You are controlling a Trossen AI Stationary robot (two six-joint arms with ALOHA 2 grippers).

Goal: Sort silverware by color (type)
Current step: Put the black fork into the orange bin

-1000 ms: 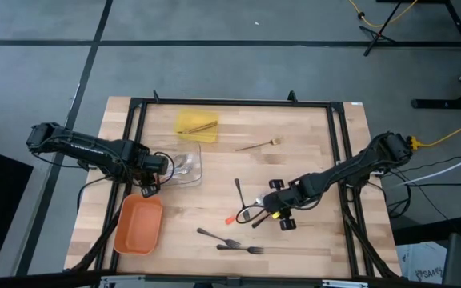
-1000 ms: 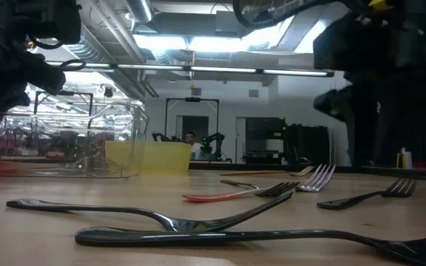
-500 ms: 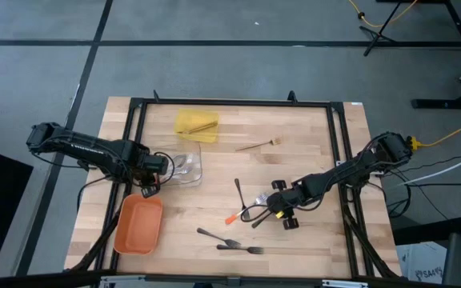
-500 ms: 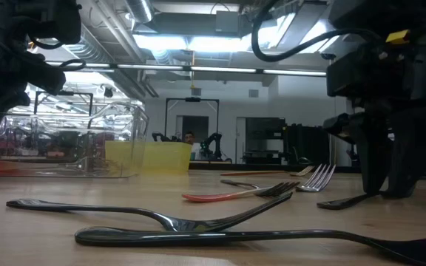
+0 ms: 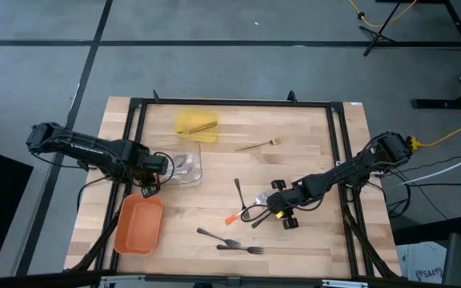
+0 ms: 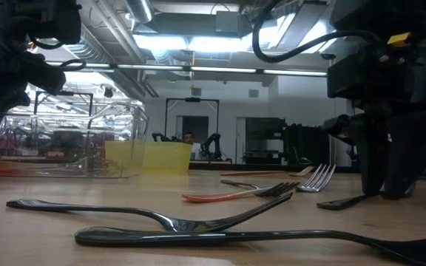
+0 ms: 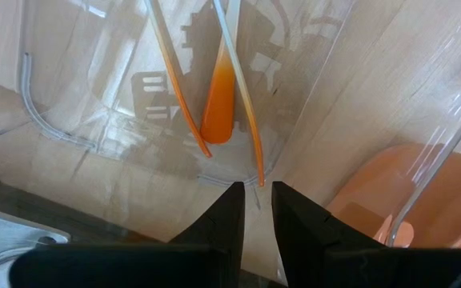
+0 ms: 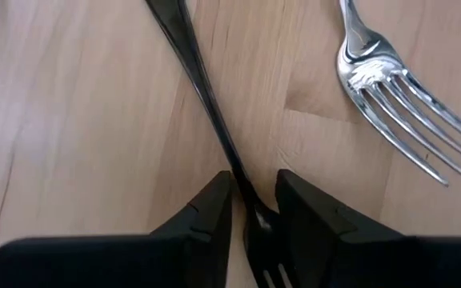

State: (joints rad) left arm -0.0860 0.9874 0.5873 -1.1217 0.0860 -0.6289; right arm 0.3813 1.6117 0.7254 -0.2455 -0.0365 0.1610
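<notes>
Your wooden worktop (image 5: pixel 310 136) carries three trays on its left half: a yellow tray (image 5: pixel 196 125) at the far side holding tan utensils, a clear tray (image 5: pixel 184 166) in the middle, an orange tray (image 5: pixel 138 226) at the near left corner; the silverware still loose lies right of centre and along the near edge.

Your left tool (image 7: pixel 252 210) hangs at the clear tray's wall, its fingers narrowly parted and gripping nothing; orange-tipped pieces (image 7: pixel 217 116) lie inside that tray just ahead of it; leave this arm parked.

Your right tool (image 8: pixel 253 210) is down on the worktop near the middle right, straddling the slim neck of a dark fork (image 8: pixel 202 84); the fingers are close on either side of it, yet you cannot tell from these views whether they are pinching it or are just short of contact. A shiny silver fork (image 8: pixel 386 84) lies beside it, apart from the fingers; an orange-tipped piece (image 5: pixel 237 214) crosses near them; a further dark piece (image 5: pixel 237 190) lies above, two more dark forks (image 5: pixel 229 243) sit by the near edge, and a wooden fork (image 5: pixel 259 145) rests alone at the far side.

To do this step well, finish closing squarely on the neck, keeping the fingertips low so the thin metal cannot slip out; lift straight up first, so the tines clear the silver fork without dragging it.
</notes>
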